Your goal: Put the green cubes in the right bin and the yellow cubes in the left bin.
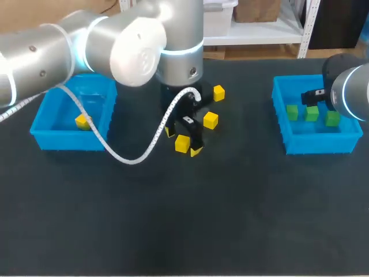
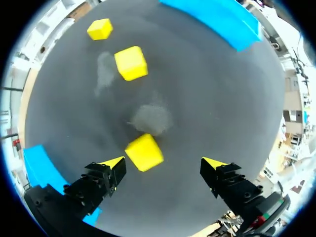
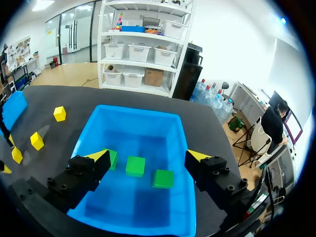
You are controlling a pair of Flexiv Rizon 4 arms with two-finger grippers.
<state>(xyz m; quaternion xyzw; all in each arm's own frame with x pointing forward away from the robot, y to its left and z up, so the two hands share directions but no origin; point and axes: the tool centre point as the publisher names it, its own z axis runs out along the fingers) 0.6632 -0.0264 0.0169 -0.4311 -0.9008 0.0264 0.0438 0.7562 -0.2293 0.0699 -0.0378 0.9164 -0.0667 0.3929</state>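
Left gripper: spread wide, low over the table, holding nothing. Between its fingers, off-centre, a yellow cube. Close by one tip, well apart from the other, touched by neither so far as visible. Turned somewhat askew to the closing line; no long axis to speak of. Likely to be nudged toward centre and squared up on closing. Probably needs only a short drop first.

Further ahead of the same fingers, two more yellow cubes on the table: one near, one beyond it. Behind and beside the nearer finger, a corner of the left bin. One yellow cube already inside, by the head view.

Right gripper: also spread and empty, hanging over the right bin. Below and between its fingers, three green cubes on the bin floor, one partly hidden by a finger.

Judged: green side done, no green visible on the table. Three yellows outstanding, all far nearer the left arm. Next carry to run backward from the gripper, away from the cubes ahead and toward the left bin.
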